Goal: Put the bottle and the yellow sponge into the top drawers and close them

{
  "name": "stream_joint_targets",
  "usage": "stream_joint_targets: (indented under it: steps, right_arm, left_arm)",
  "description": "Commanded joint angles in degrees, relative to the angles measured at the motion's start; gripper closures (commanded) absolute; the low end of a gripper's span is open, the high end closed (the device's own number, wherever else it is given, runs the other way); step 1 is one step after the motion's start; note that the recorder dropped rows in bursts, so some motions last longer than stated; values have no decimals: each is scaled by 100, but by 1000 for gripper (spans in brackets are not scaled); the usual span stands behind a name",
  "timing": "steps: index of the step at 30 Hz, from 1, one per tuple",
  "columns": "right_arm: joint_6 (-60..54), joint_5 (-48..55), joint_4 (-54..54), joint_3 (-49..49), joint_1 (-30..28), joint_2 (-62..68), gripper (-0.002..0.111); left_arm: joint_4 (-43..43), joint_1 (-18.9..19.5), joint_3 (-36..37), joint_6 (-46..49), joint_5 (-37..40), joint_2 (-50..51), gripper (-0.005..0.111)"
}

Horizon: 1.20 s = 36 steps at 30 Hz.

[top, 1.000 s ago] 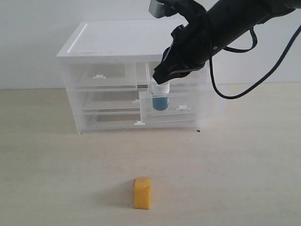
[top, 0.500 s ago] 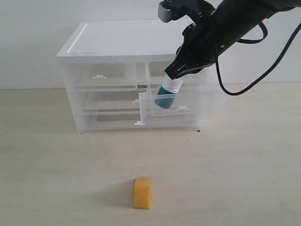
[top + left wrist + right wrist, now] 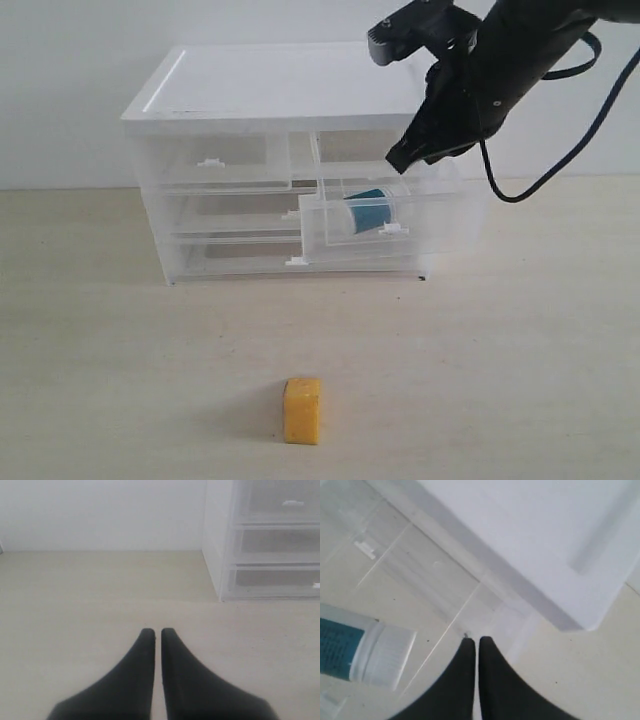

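bottle [image 3: 366,212] on side in clear plastic drawer [image 3: 400,228]

No readable text, labels or numbers, bottle [image 3: 357,650] included

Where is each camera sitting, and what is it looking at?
Exterior view: off the arms, facing the cabinet front across the table; shows the right gripper with its arm, the open top drawer and the yellow sponge.
Left wrist view: on the left arm, looking along the table past the shut left gripper to the cabinet.
Right wrist view: on the right arm, looking down past its shut gripper into the open drawer.
Shared: exterior and right wrist views both show the bottle lying in that drawer.
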Motion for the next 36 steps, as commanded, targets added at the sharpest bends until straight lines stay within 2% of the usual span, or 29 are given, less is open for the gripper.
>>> stream_joint_targets:
  steps: [1, 13, 21, 36]
  right_arm:
    - [236, 261, -49, -7, -4, -479, 108]
    - [-1052, 2184, 2007, 152, -4, -880, 108]
    - [-1357, 1438, 2153, 987, -4, -880, 108]
    - [-1530, 277, 2561, 1064, -4, -345, 108]
  left_arm:
    - [0, 26, 21, 12, -2, -17, 103]
    - [0, 26, 21, 12, -2, -17, 103]
    - [0, 26, 21, 12, -2, -17, 103]
    - [0, 26, 21, 12, -2, -17, 103]
